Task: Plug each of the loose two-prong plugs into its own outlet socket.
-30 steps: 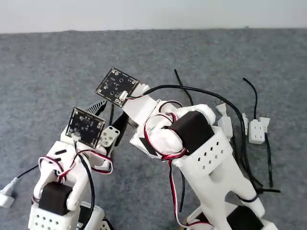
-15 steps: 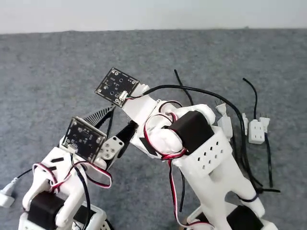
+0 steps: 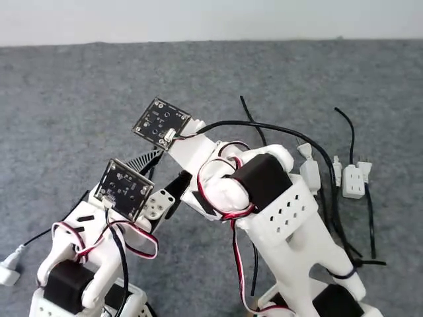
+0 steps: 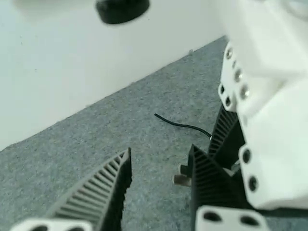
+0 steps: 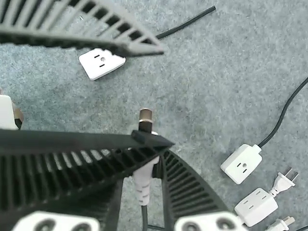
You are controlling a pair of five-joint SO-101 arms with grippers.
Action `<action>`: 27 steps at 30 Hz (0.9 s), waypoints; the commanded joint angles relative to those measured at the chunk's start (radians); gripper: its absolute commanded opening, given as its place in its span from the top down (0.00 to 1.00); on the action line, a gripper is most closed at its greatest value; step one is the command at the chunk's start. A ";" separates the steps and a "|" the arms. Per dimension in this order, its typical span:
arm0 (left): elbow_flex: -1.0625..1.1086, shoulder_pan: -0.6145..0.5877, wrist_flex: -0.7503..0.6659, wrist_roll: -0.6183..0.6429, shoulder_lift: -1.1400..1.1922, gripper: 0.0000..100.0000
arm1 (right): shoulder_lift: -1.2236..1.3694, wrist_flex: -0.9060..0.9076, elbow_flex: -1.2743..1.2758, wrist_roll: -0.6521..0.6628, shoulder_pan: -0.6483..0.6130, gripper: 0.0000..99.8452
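My right gripper (image 5: 147,159) is shut on a white two-prong plug (image 5: 143,180), whose metal prongs (image 5: 145,117) stick out past the fingertips above the carpet. My left gripper (image 4: 161,159) is open and close against it. One left finger (image 5: 82,24) crosses above the prongs, and the prongs (image 4: 180,180) show beside the other finger (image 4: 207,185). A white outlet socket (image 5: 101,62) on a black cord lies just beyond. In the high view both arms meet mid-table, with the left gripper (image 3: 158,173) under the camera boards.
More white sockets (image 5: 242,163) (image 5: 255,204) and a loose plug (image 5: 284,180) lie off to one side; the high view shows them as a cluster (image 3: 353,179) at the right among black cords (image 3: 344,218). Another white plug (image 3: 8,271) lies at the left edge.
The left arm has shifted right and drawn closer to the right arm, bringing its open fingers around the held plug's prongs. The right arm has barely moved.
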 commanded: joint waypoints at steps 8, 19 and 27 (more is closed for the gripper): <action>0.091 -0.069 -0.098 0.011 0.000 0.81 | -0.039 0.042 -0.017 0.002 -0.004 0.99; 0.051 -0.075 -0.092 0.011 0.000 0.81 | -0.047 0.039 -0.015 0.002 -0.002 0.99; -0.039 -0.005 -0.011 0.011 0.000 0.81 | -0.047 0.039 -0.011 0.005 -0.002 0.99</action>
